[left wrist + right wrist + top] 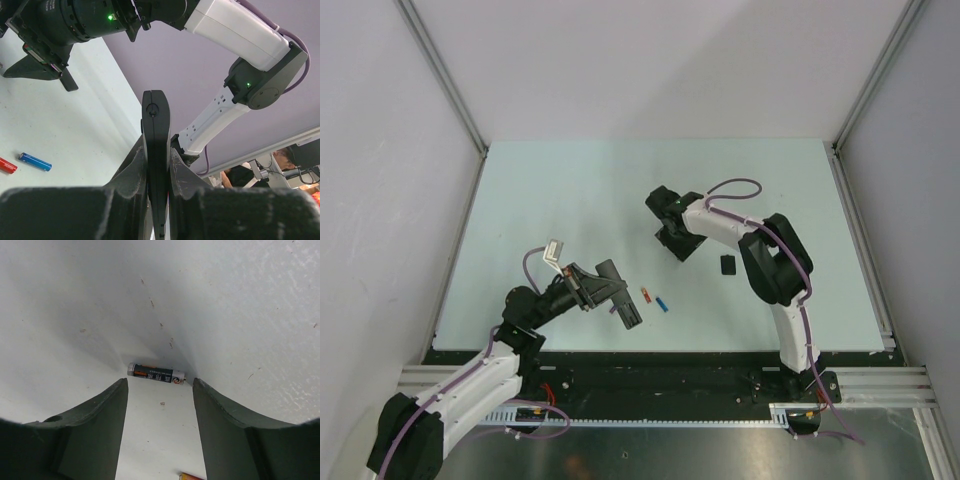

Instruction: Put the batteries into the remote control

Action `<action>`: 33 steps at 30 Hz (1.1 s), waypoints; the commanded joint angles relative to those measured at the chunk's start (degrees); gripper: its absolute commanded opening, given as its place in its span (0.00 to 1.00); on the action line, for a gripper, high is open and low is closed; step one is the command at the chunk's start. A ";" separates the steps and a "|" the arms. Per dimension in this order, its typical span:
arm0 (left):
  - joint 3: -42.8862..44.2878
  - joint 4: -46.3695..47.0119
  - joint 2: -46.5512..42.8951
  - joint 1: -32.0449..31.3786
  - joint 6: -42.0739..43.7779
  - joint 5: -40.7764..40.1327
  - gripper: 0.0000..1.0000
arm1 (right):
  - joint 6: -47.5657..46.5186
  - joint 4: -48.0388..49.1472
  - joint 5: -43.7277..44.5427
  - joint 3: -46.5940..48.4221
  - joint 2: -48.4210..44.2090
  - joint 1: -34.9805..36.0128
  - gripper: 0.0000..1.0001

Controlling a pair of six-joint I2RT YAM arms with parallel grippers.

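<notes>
My left gripper (608, 288) (157, 146) is shut on the remote control (629, 314) (156, 110), a slim black bar held edge-on above the table. A red-orange battery (645, 294) (6, 165) and a bright blue battery (662, 303) (35, 161) lie side by side on the table just right of the remote. My right gripper (673, 240) (160, 385) is open, fingers down near the table. A dark battery (155, 373) lies crosswise just beyond its fingertips, untouched. That battery is hidden under the gripper in the top view.
A small flat black piece (728, 264) lies right of the right gripper. The tip of an orange-labelled thing (192, 476) shows at the bottom edge of the right wrist view. The pale table (570, 190) is walled on three sides.
</notes>
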 commanded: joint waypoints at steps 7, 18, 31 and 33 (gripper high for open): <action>-0.36 2.01 -0.31 0.44 -0.98 0.00 0.00 | -6.43 -3.43 6.67 -1.87 3.15 0.19 0.64; -0.01 1.92 0.04 0.43 -0.71 0.00 0.00 | -16.97 0.26 7.38 -6.09 2.52 0.02 0.69; -0.80 1.74 -0.75 0.52 -0.89 0.00 0.00 | -32.45 7.38 7.65 -10.14 -1.16 2.22 0.68; -0.98 1.74 -1.01 0.44 -0.71 -0.09 0.00 | -35.08 8.61 7.03 -11.72 -2.13 2.48 0.67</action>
